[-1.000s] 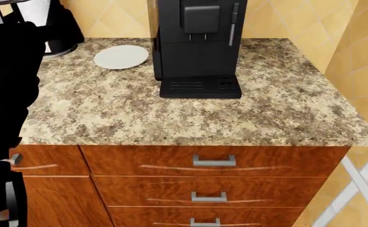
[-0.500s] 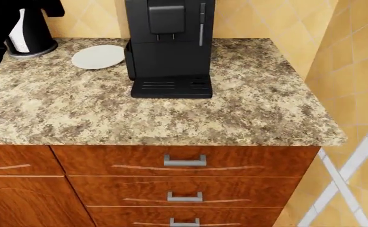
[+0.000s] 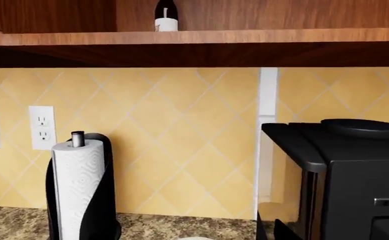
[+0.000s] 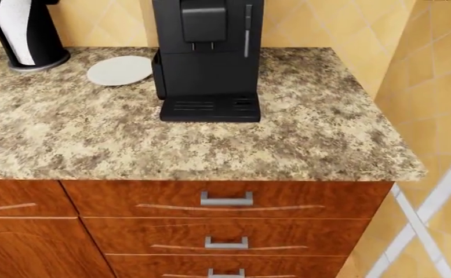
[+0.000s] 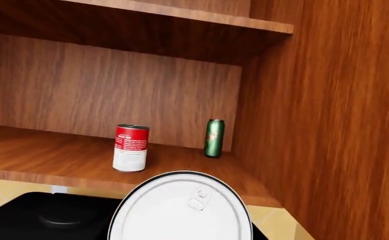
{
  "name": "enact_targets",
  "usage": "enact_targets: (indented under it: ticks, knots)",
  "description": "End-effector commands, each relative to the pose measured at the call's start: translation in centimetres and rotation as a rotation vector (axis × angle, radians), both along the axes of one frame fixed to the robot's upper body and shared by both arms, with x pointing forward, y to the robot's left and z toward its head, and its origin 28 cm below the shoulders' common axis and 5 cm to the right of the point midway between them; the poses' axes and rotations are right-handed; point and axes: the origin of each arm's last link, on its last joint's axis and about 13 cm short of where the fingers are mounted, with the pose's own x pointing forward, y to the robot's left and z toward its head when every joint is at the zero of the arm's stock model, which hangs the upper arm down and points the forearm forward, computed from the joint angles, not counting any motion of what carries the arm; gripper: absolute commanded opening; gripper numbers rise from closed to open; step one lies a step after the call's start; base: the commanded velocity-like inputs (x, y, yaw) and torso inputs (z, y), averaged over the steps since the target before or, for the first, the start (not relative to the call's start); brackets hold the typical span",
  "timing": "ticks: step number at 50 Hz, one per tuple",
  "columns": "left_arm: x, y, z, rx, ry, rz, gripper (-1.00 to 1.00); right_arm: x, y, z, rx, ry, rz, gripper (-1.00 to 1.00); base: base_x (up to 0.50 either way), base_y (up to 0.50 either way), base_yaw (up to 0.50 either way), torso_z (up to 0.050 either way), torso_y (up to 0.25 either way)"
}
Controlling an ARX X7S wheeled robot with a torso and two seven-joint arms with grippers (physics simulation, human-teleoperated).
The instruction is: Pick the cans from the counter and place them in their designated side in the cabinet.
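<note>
Looking rigid, light and slick-sided, the pull-tab can (image 5: 181, 207) near the right wrist camera wants a mid-wall pinch; the right claw's fingers show on either side, closed around it.

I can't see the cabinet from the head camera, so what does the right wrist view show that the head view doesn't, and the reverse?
Only the right wrist view shows the cabinet shelf, with a red-and-white can and a green can standing apart on it, plus a pull-tab can lid close to the camera.

Only the head view shows the counter, its drawers, a white plate and a paper-towel roll.

Both show the black coffee machine, seen from above in the wrist view.
</note>
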Motion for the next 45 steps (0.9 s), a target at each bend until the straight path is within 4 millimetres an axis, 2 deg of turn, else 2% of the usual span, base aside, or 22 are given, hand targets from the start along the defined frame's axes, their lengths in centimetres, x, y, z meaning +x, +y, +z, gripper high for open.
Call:
enact_targets:
  ticks: [1,8,21,45]
  knots:
    - [-0.6,0.8,0.7,0.017,0.006,-0.014,1.00,-0.4,0.1,0.5,-0.012,-0.027,0.007,-1.00,0.23,0.00,0.00,0.000,0.000]
    - [-1.1,1.5,0.8,0.038,0.009,-0.032,1.00,-0.4,0.1,0.5,-0.012,-0.027,0.007,-1.00,0.24,0.00,0.00,0.000,0.001]
    - [-1.1,2.2,3.3,0.064,0.056,-0.027,1.00,-0.4,0.1,0.5,-0.012,-0.027,0.007,-1.00,0.25,0.00,0.00,0.000,0.001]
    - [-0.9,2.8,3.9,0.057,0.041,-0.001,1.00,-0.4,0.1,0.5,-0.012,-0.027,0.007,-1.00,0.25,0.00,0.00,0.000,0.001]
